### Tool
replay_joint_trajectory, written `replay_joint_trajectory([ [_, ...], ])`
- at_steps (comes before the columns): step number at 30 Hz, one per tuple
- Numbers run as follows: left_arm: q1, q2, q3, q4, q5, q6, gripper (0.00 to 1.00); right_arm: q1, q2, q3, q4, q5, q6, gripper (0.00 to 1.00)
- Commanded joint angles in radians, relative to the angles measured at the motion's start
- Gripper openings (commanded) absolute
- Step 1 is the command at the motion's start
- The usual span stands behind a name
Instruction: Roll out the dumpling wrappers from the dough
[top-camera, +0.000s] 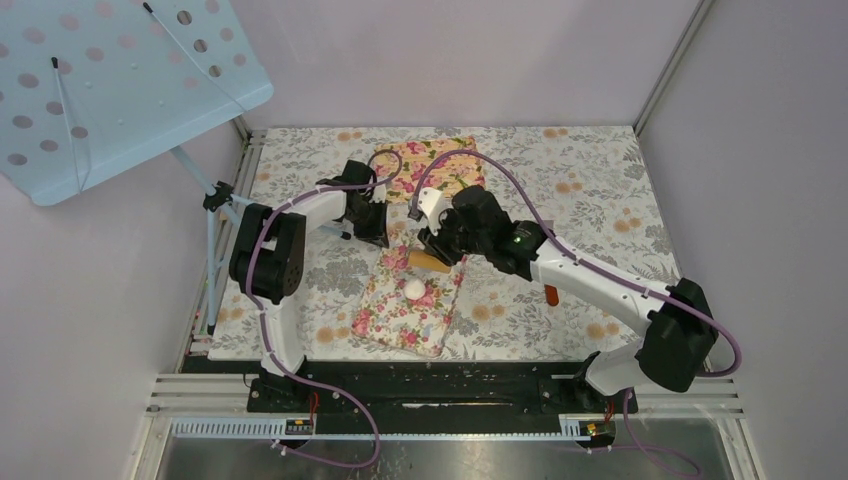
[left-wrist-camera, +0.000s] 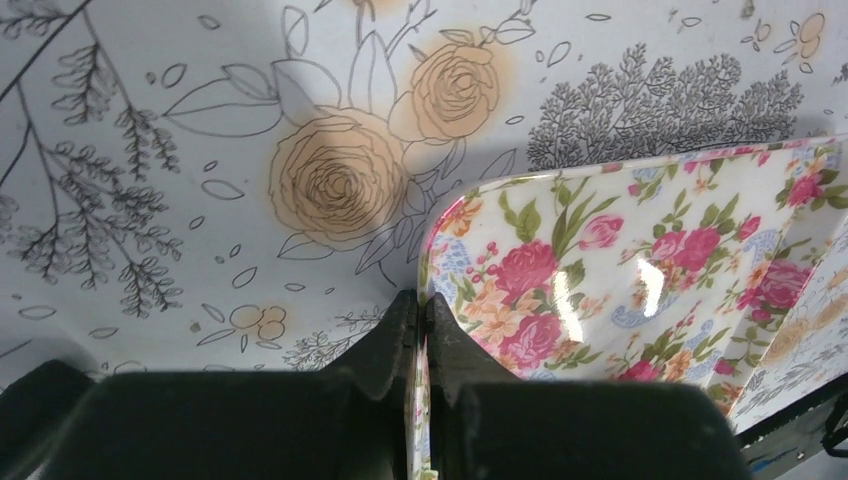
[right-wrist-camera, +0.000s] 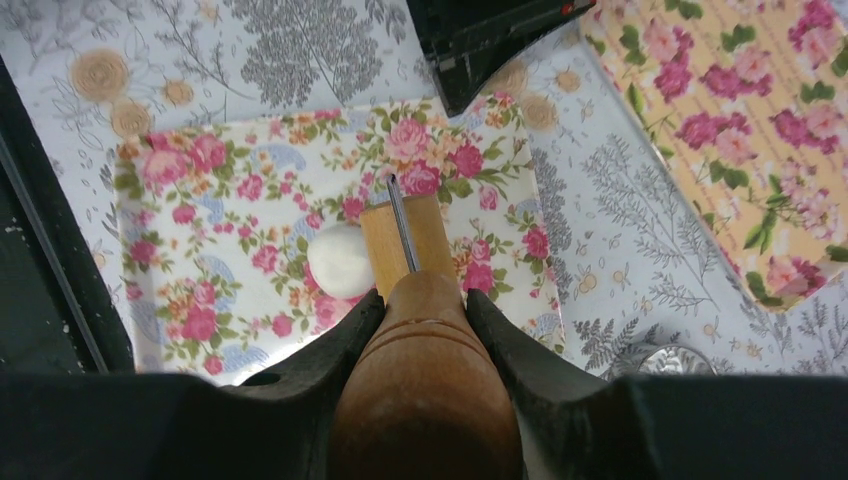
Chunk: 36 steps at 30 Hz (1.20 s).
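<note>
Right now we see the left fingers (left-wrist-camera: 403, 322) clenched on the rim of the rose tray (left-wrist-camera: 620, 270). The thin edge of the tray is pinched between the two tips at one corner, and the rest of the tray stretches away from the tips across the flower-printed bench (left-wrist-camera: 150, 150). Our right fingers (right-wrist-camera: 368, 318) are grasping the wooden roller (right-wrist-camera: 408, 245) by its dark rounded handle, which fills the gap between them. The paler barrel sticks out past the tips and hangs over the middle of the same tray. The dough (right-wrist-camera: 340, 260) lies on the tray just beyond the right fingertips as a small white round lump. It sits close against one side of the roller's barrel, though we cannot tell whether the two actually touch. From above, the dough sits near the tray's centre, well apart from the left fingers at the corner and nearer to the right pair. A yellow tray (right-wrist-camera: 740, 120) lies flat on the bench, farther out from the right fingers and apart from the rose tray. A shiny metal ring (right-wrist-camera: 680, 358) shows only partly, on the bench close beside the right fingers.
</note>
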Motion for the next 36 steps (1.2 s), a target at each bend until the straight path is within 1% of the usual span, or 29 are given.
replay_joint_trajectory([
  [1, 0.007, -0.027, -0.043, 0.047, -0.15, -0.093, 0.0, 0.006, -0.037, 0.081, 0.001, -0.01, 0.037, 0.0],
  [4, 0.006, -0.037, -0.047, 0.054, -0.122, -0.137, 0.0, 0.008, -0.015, 0.098, -0.022, -0.012, 0.031, 0.0],
  [7, 0.006, -0.03, -0.036, 0.066, -0.108, -0.179, 0.0, 0.008, 0.008, 0.107, -0.028, 0.026, 0.006, 0.0],
  [10, 0.006, -0.015, -0.022, 0.089, -0.116, -0.227, 0.0, 0.007, 0.022, 0.099, -0.029, 0.028, -0.015, 0.0],
  [15, 0.008, -0.021, -0.128, 0.222, -0.125, -0.305, 0.0, 0.008, 0.044, 0.08, -0.029, 0.01, -0.056, 0.0],
  [17, 0.015, -0.019, -0.162, 0.276, -0.127, -0.311, 0.0, 0.007, 0.055, 0.082, -0.026, 0.02, -0.067, 0.0],
  [21, 0.032, -0.035, -0.191, 0.316, -0.093, -0.32, 0.0, 0.007, 0.091, 0.094, -0.02, 0.017, -0.074, 0.0],
  [27, 0.033, -0.04, -0.2, 0.328, -0.09, -0.315, 0.0, 0.006, 0.16, 0.082, 0.002, 0.057, -0.094, 0.0],
  [31, 0.033, -0.044, -0.205, 0.336, -0.084, -0.314, 0.0, 0.006, 0.168, 0.052, 0.026, 0.029, -0.085, 0.0],
  [36, 0.033, -0.044, -0.207, 0.337, -0.079, -0.311, 0.0, 0.006, 0.18, 0.047, 0.033, 0.046, -0.088, 0.0],
])
